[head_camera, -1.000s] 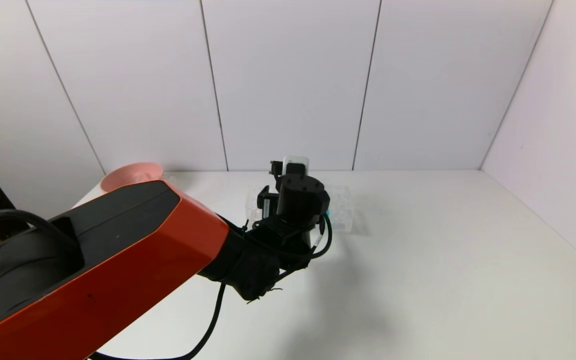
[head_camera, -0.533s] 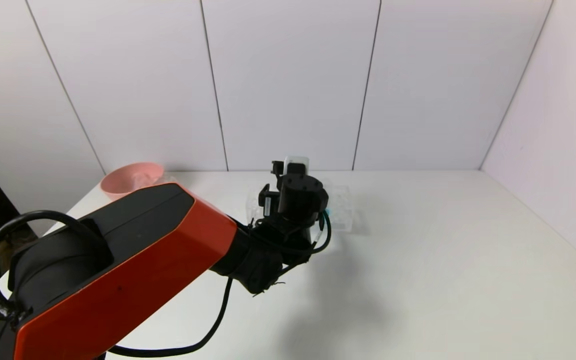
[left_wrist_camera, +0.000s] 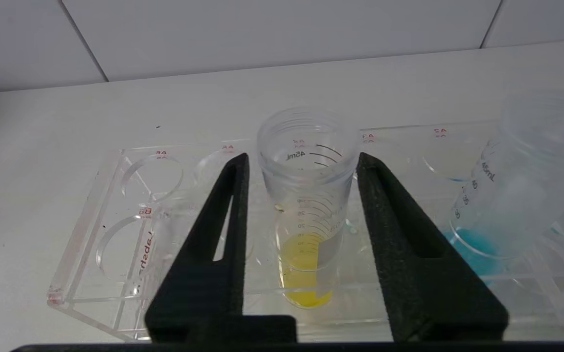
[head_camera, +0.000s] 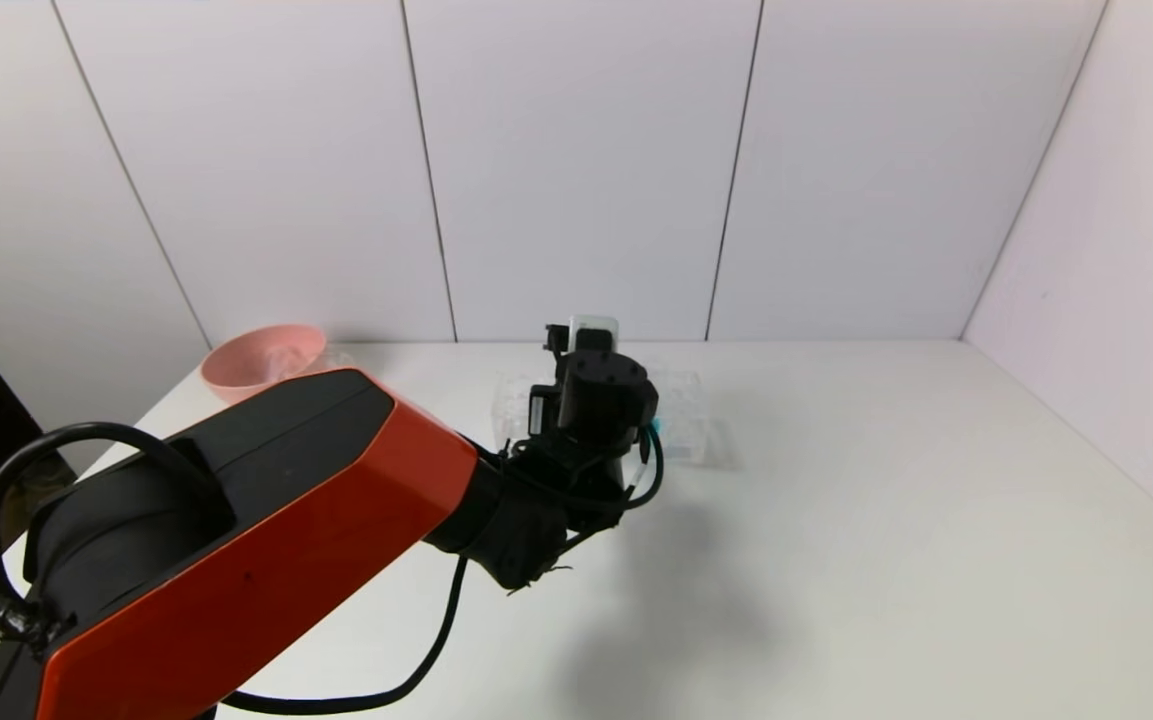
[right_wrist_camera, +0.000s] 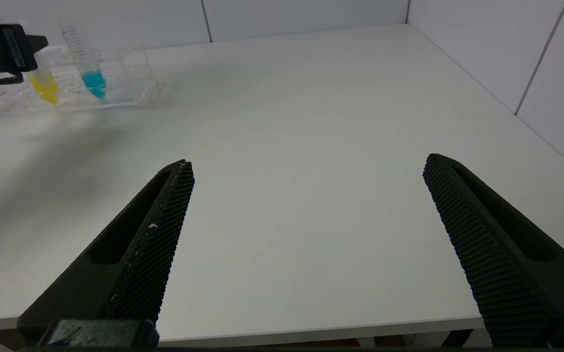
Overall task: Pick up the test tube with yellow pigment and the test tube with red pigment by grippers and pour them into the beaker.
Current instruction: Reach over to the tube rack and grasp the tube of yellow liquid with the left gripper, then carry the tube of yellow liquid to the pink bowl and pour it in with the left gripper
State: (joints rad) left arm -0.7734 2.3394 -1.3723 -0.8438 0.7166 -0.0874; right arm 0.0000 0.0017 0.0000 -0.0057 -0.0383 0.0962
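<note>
The test tube with yellow pigment [left_wrist_camera: 306, 205] stands upright in a clear rack [left_wrist_camera: 115, 234]. My left gripper [left_wrist_camera: 301, 156] is open around its upper part, one finger on each side and close to the wall. In the head view my left arm [head_camera: 236, 520] reaches to the rack [head_camera: 686, 420] and hides the tube. The yellow tube also shows in the right wrist view [right_wrist_camera: 44, 85]. My right gripper [right_wrist_camera: 308, 161] is open and empty over the table's front edge. The test tube with red pigment is out of view. I cannot pick out the beaker.
A tube with a blue tip [left_wrist_camera: 502, 195] leans in the rack close to the yellow one, beside my left gripper's finger. A pink bowl [head_camera: 261, 355] stands at the table's back left corner. White walls close the back and right.
My left arm's elbow has dropped and swung a little. The gripper has edged slightly right at the rack. The rack and bowl have not moved.
</note>
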